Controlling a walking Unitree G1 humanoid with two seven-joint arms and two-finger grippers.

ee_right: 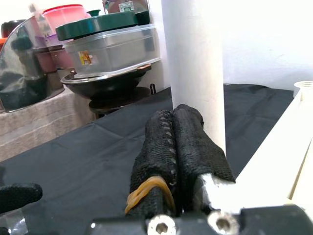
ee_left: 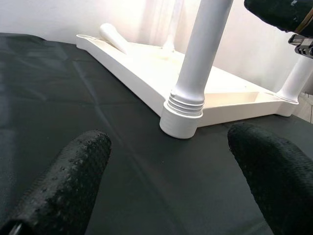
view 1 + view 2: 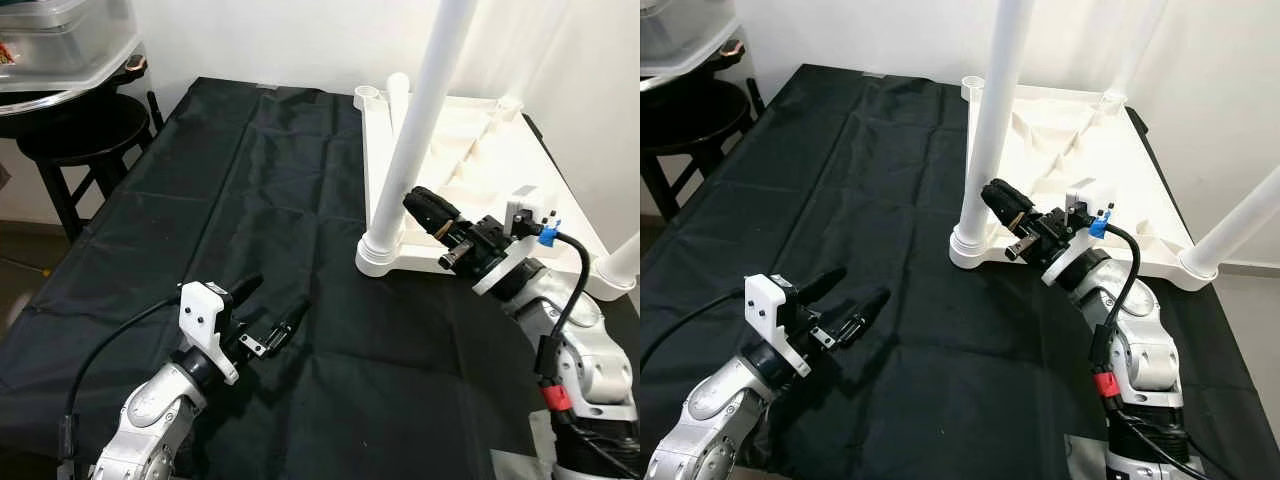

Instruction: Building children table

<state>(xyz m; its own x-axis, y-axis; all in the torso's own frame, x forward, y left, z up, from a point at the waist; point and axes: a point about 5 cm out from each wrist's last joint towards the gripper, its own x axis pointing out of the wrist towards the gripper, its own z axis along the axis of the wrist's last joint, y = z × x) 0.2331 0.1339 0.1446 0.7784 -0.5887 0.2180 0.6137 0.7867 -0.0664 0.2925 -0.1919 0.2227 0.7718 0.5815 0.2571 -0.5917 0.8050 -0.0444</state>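
Left gripper (image 3: 268,312) hovers low over near-left part of black-cloth-covered surface (image 3: 250,190), fingers apart, empty. Upturned white plastic children's tabletop (image 3: 470,150) lies at far-right corner. Right gripper (image 3: 422,205), fingers together, presses against white tubular leg (image 3: 425,110) standing in near corner socket. Leg-fitting step, seemingly; next likely needs twisting leg tight.

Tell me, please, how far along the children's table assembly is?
Done: three legs stand in the upturned tabletop, the near one and two others. In hand: the right end effector, shut, presses the near leg. Left: a leg lies loose; the left end effector waits open.
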